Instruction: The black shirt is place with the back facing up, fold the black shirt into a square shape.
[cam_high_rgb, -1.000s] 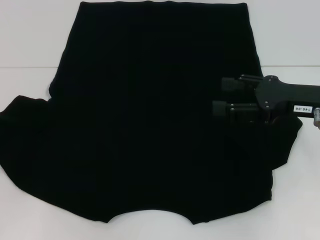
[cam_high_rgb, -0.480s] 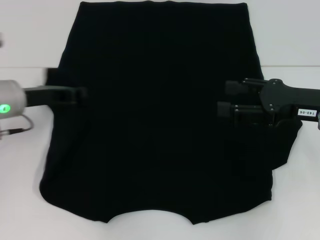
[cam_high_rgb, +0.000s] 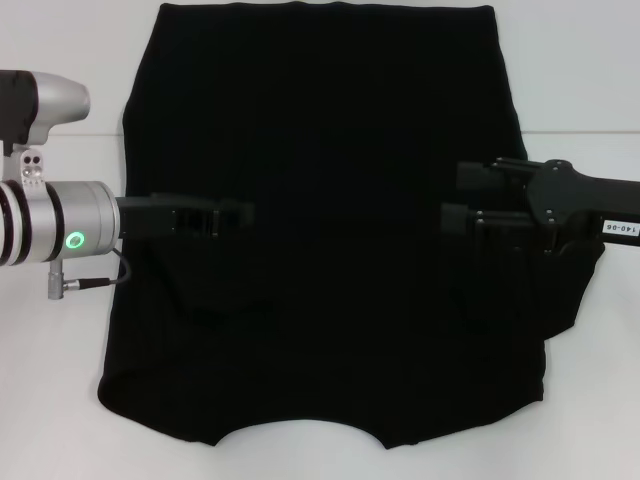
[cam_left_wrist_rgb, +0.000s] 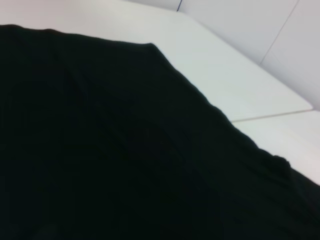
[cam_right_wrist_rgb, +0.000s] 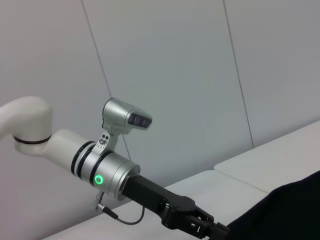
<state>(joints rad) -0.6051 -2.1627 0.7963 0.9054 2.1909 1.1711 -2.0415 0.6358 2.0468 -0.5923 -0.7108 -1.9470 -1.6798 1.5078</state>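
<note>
The black shirt (cam_high_rgb: 320, 110) lies spread on the white table (cam_high_rgb: 60, 90), plain side up, with its collar edge nearest me. Its left sleeve is folded inward over the body. My left gripper (cam_high_rgb: 240, 215) reaches in from the left, low over the shirt's left half, and looks shut on the folded-in sleeve cloth. In the right wrist view the left gripper (cam_right_wrist_rgb: 210, 230) meets the shirt (cam_right_wrist_rgb: 295, 210) at its edge. My right gripper (cam_high_rgb: 452, 196) hovers open over the shirt's right half with nothing between its fingers. The left wrist view is filled in its lower part by the shirt (cam_left_wrist_rgb: 100, 150).
White table surface shows on both sides of the shirt and beyond its far hem. A seam in the table (cam_high_rgb: 580, 133) runs across in the upper third of the head view. Pale wall panels (cam_right_wrist_rgb: 175, 75) stand behind the table.
My left arm came in from the left and moved right over the shirt, carrying the left sleeve inward so it lies folded on the body. The right gripper drifted slightly right.
</note>
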